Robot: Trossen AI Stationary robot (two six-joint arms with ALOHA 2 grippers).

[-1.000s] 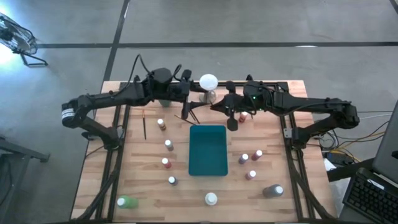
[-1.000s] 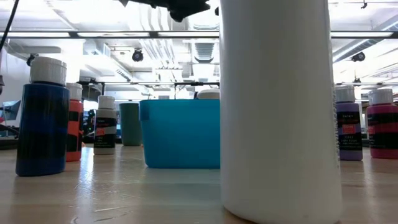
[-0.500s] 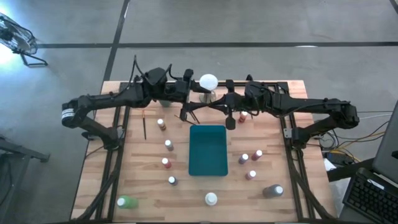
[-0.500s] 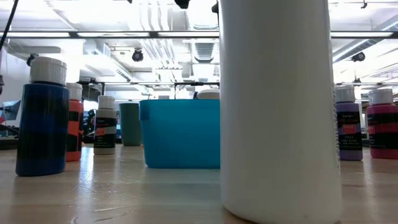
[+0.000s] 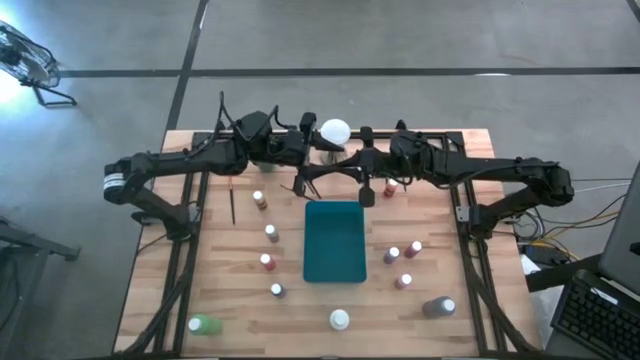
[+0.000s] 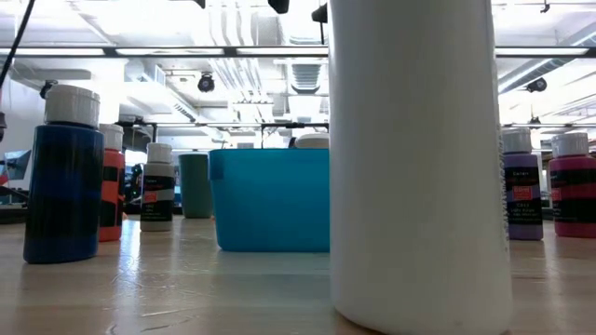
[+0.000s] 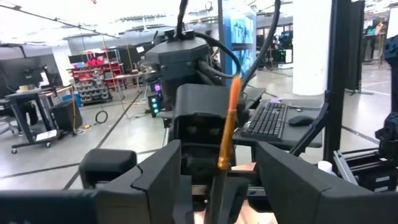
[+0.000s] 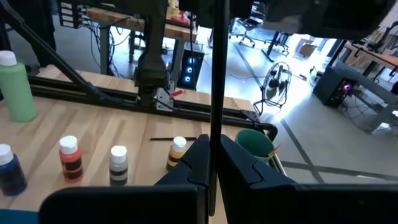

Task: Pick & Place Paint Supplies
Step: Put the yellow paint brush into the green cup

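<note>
A thin orange-brown-handled brush [image 5: 322, 172] hangs in the air above the far end of the teal tray [image 5: 334, 240], between my two grippers, which face each other. My right gripper [image 5: 352, 170] is shut on it. My left gripper [image 5: 303, 172] is open, and its fingers stand wide on either side of the handle [image 7: 227, 124]. Small white-capped bottles stand on their bases around the tray: brown [image 5: 260, 199], red [image 5: 267, 262], purple [image 5: 391, 255], green [image 5: 203, 323], white [image 5: 340, 319] and grey [image 5: 438, 307]. A second brush [image 5: 232, 205] lies flat on the table. My right gripper [image 8: 212, 163] pinches the brush's shaft [image 8: 214, 134] between its two fingers. It comes roughly level from the table's right. The brush is lifted clear of the table and reaches out toward my left gripper.
A white ball on a metal base [image 5: 335, 131] stands just beyond the grippers at the far edge. A green cup [image 8: 255, 143] sits near the left arm. The white bottle [image 6: 419, 158] fills much of the low view. Bare wood lies near the tray's left and right sides.
My right gripper has barely moved and is still near my left gripper at the brush. My left gripper has risen and left the top of the low view. The bottles and tray have not moved.
</note>
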